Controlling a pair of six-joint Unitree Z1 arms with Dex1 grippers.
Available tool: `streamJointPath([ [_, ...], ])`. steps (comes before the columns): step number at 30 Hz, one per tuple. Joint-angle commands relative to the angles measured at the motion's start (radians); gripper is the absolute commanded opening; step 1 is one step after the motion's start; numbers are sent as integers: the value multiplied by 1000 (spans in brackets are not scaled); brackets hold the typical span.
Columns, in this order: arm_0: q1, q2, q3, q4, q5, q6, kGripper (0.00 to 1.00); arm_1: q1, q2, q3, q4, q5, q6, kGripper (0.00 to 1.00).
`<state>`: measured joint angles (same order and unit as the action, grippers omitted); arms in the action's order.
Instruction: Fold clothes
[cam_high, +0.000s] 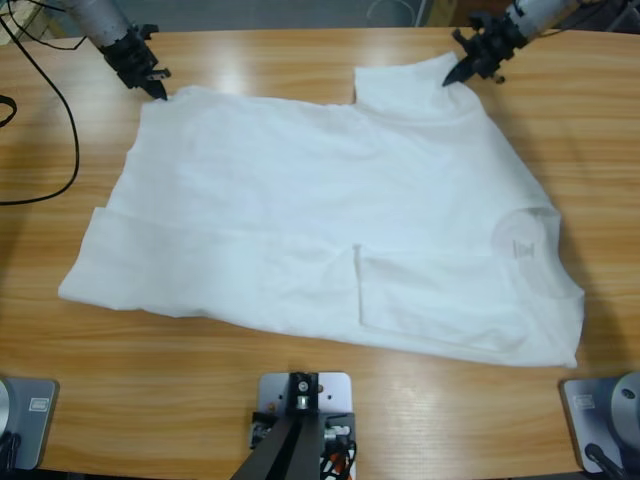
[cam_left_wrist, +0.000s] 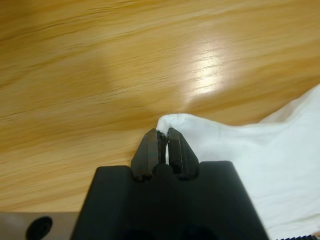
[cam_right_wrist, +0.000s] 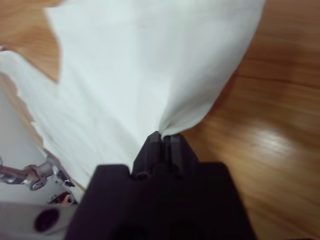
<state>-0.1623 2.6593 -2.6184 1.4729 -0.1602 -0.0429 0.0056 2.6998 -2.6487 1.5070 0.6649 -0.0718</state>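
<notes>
The clothes are one white T-shirt (cam_high: 330, 220) spread across the wooden table, collar to the right with a small label (cam_high: 522, 248) inside it. A sleeve is folded in near the front middle (cam_high: 420, 300). My left gripper (cam_high: 158, 92) is shut on the shirt's far left hem corner (cam_left_wrist: 172, 121). My right gripper (cam_high: 452, 77) is shut on the tip of the far sleeve (cam_right_wrist: 175, 125), and the fabric fans out from its jaws (cam_right_wrist: 150, 60).
Black cables (cam_high: 50, 120) loop over the table's left end. Bare wood (cam_high: 250, 60) lies beyond the shirt at the far edge and in front of it (cam_high: 150, 370) toward the near edge.
</notes>
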Motion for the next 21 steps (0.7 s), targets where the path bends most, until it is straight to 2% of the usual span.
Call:
streamJointPath([
  [1,34,21,19,19,-123,-39,0,8,-181,-50,20,53,2,0],
  [6,40,20,89,29,-180,-46,0,31,-279,165,21,35,-24,0],
  [17,55,-74,76,46,-170,-64,0,43,-356,248,19,33,-31,0],
  [21,56,-125,115,47,-230,-73,0,78,-406,343,16,39,-31,0],
])
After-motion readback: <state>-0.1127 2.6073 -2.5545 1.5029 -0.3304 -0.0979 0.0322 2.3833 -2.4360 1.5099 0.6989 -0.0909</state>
